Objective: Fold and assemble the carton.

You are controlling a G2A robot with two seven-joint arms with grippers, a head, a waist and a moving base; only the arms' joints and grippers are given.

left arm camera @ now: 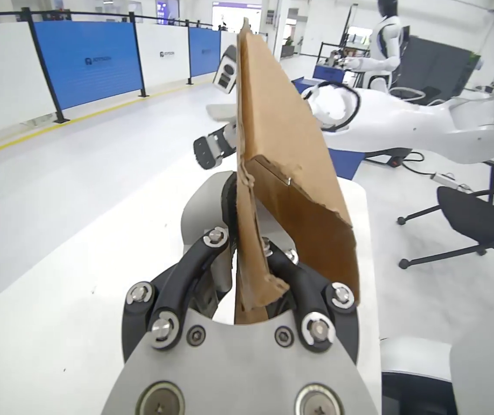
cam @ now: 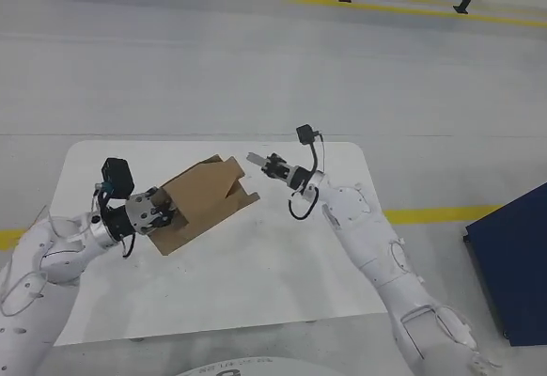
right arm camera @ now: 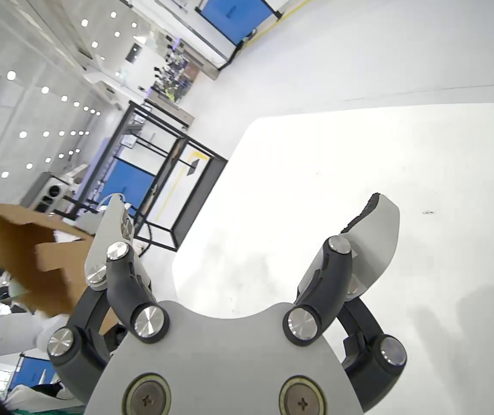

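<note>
Carton (cam: 203, 200): held over the worktop (cam: 255, 273), partly opened, flaps not yet folded.
Left pincer (cam: 164, 211): clamped on the carton's edge.
Right pincer (cam: 257, 160): open, empty, just beside the carton.
Remaining: nearly all the folding, I judge.

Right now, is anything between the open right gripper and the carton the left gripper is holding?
Nothing visible does. Only open air above the table separates the right gripper from the carton, which the left gripper grips.
</note>
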